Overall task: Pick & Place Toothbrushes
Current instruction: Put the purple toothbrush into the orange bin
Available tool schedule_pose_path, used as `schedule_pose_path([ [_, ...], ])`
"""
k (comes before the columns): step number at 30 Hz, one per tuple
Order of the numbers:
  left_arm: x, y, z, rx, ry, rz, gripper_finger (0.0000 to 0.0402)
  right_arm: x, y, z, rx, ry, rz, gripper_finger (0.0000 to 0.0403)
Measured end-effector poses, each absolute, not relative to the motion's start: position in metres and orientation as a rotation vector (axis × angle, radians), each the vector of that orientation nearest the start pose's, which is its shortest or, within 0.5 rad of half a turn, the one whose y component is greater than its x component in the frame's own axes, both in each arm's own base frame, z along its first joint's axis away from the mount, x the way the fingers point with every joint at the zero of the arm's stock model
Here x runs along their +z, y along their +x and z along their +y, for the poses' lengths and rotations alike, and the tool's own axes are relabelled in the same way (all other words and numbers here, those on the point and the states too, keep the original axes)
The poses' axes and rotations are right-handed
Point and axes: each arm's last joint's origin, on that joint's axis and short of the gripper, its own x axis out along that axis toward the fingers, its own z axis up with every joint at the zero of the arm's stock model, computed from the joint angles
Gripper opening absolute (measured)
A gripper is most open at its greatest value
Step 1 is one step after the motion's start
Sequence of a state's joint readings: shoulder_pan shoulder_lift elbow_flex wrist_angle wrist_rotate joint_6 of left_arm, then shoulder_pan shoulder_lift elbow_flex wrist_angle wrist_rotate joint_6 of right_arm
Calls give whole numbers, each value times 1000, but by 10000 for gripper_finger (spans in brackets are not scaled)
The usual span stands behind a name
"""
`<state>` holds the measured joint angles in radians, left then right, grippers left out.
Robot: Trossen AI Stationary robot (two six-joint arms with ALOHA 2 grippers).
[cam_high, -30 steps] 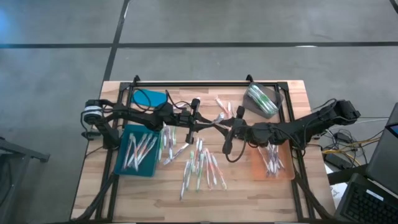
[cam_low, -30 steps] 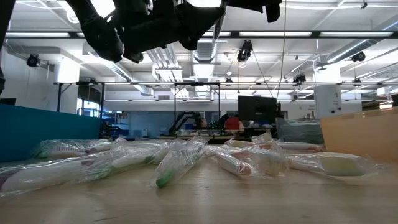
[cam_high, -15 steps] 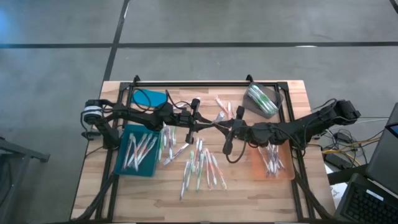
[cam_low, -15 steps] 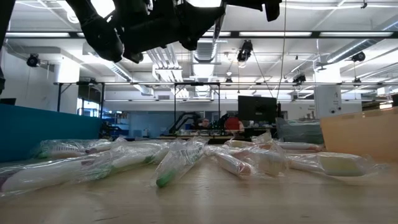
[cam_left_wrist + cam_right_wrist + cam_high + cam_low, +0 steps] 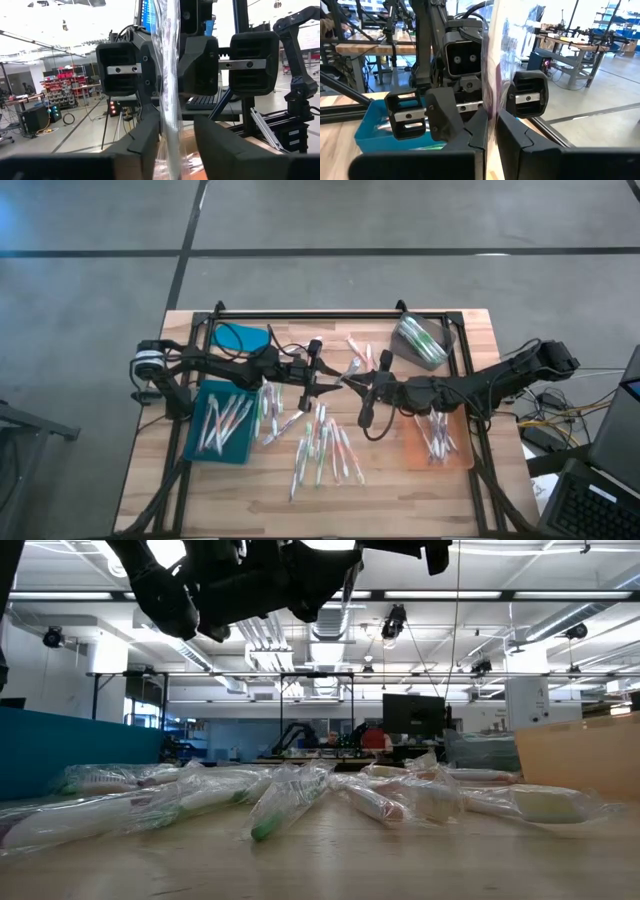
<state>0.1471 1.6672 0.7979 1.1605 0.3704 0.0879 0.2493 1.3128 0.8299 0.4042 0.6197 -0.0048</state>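
Note:
One toothbrush (image 5: 169, 75) in a clear wrapper stands upright in mid-air above the table's middle, between my two grippers. My right gripper (image 5: 491, 125) comes in from the table's right and is shut on it. Facing it from the left, my left gripper (image 5: 175, 135) is open, one finger on either side of the same wrapper. In the high view the two grippers meet at the toothbrush (image 5: 341, 383). Several more wrapped toothbrushes (image 5: 325, 445) lie loose on the wood below, also seen in the low view (image 5: 290, 795). My right gripper pinches the wrapped toothbrush (image 5: 492, 100) between its two fingers, coming level from the table's right side, across its length. The toothbrush stands upright, clear of the table, both ends outside the wrist picture. My left gripper: I cannot tell whether its finger (image 5: 147, 140) touches the wrapper.
A blue tray (image 5: 196, 442) at the left holds several toothbrushes, and so does an orange tray (image 5: 462, 450) at the right. A clear bin (image 5: 422, 340) lies at the far right and a blue dish (image 5: 238, 337) at the far left. A black frame (image 5: 300, 315) borders the table.

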Motion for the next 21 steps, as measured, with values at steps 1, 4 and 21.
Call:
schedule_pose_path([
  [1, 245, 338, 39, -209, 161, -289, 144, 291, 284, 55, -370, -40, 73, 18],
  [4, 245, 338, 40, -209, 160, -286, 168, 291, 284, 55, -370, -41, 74, 18],
  [21, 242, 339, 41, -197, 203, -262, 179, 286, 276, 55, -303, 28, 171, 18],
])
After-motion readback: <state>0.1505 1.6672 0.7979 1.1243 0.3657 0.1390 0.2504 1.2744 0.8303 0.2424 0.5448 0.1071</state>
